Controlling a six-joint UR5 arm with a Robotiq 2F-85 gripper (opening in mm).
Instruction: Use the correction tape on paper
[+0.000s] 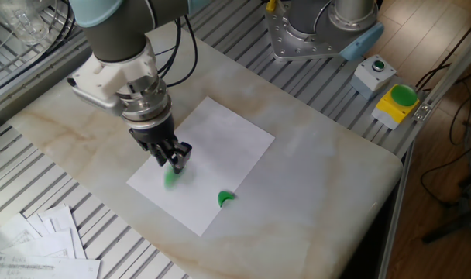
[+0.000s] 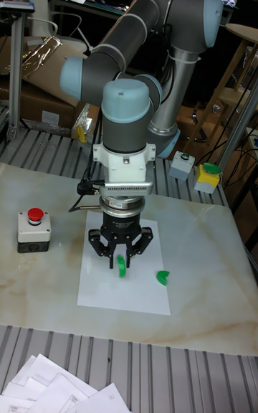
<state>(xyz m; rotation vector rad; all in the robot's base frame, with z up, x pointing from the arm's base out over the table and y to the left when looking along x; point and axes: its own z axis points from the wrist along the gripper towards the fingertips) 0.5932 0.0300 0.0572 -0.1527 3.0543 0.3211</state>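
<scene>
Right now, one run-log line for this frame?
phase: releasing | gripper: open, just let go of green-wheeled correction tape | tape: dropping onto white paper sheet | small green crescent piece: loose on sheet

The tabletop is a pale marbled slab with rounded corners, set on a ribbed metal frame. The paper lies flat on the slab, near its middle, with its edges roughly parallel to the slab's edges. A grey box with a red button stands directly on the slab, well apart from the paper, near one side edge.
</scene>
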